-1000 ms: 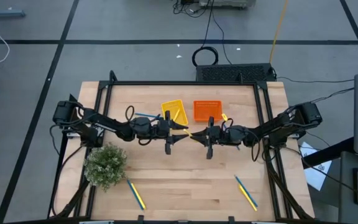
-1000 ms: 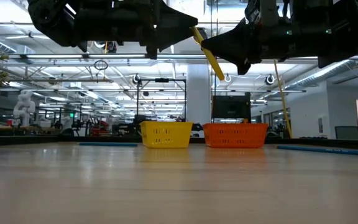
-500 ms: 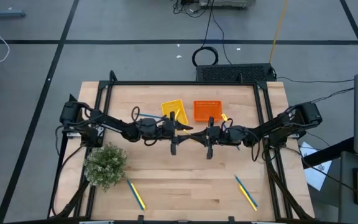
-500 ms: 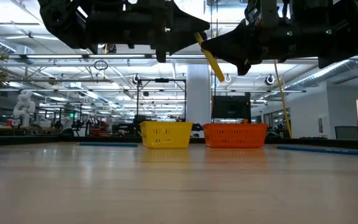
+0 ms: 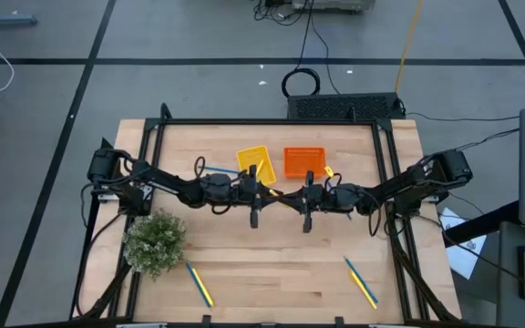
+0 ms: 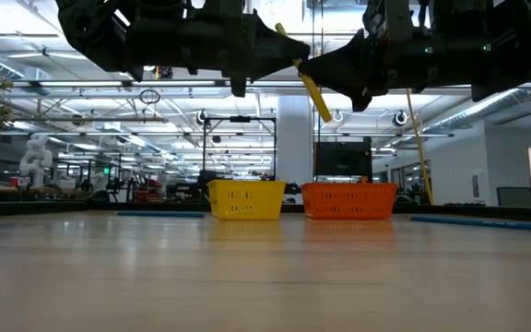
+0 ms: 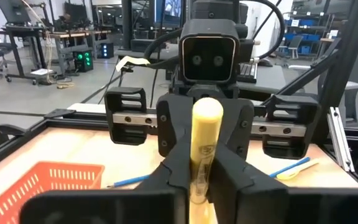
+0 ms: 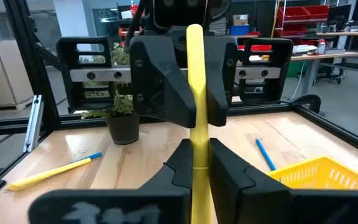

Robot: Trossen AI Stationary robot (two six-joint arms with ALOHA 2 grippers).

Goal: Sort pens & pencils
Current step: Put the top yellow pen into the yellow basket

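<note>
A yellow pen (image 6: 315, 92) hangs high over the table's middle, tilted, between my two grippers, which face each other. My left gripper (image 5: 274, 193) comes from the table's left and is shut on it. My right gripper (image 5: 292, 197) comes from the right and is shut on it too. Loose pens and pencils lie on the table: a blue and yellow pair at the near left (image 5: 199, 284), another at the near right (image 5: 361, 282), a blue pencil (image 5: 215, 169) by the yellow tray (image 5: 255, 162), and a pencil (image 5: 328, 170) by the orange tray (image 5: 303, 161). My left gripper pinches the pen between its two fingers (image 7: 173, 171), on the shaft (image 7: 201, 165) toward its upper end. The fingers come level from the table's left and lie across the pen. The pen is clear of the table, nearly upright. My right gripper pinches the pen's shaft (image 8: 197, 158) between its two fingers (image 8: 225, 165), just below the left gripper's hold. It comes level from the table's right, across the pen. The pen's lower end (image 6: 325, 114) sticks out below the fingers, high above the table.
A potted plant (image 5: 155, 239) stands at the near left of the table. The two trays sit side by side at the far middle. A black frame (image 5: 386, 182) runs around the table. The wood in the near middle is bare.
My left gripper's fingers stood open on either side of the pen's upper part and have shut on it. My right gripper has kept its hold, and the pen has stayed where it was.
</note>
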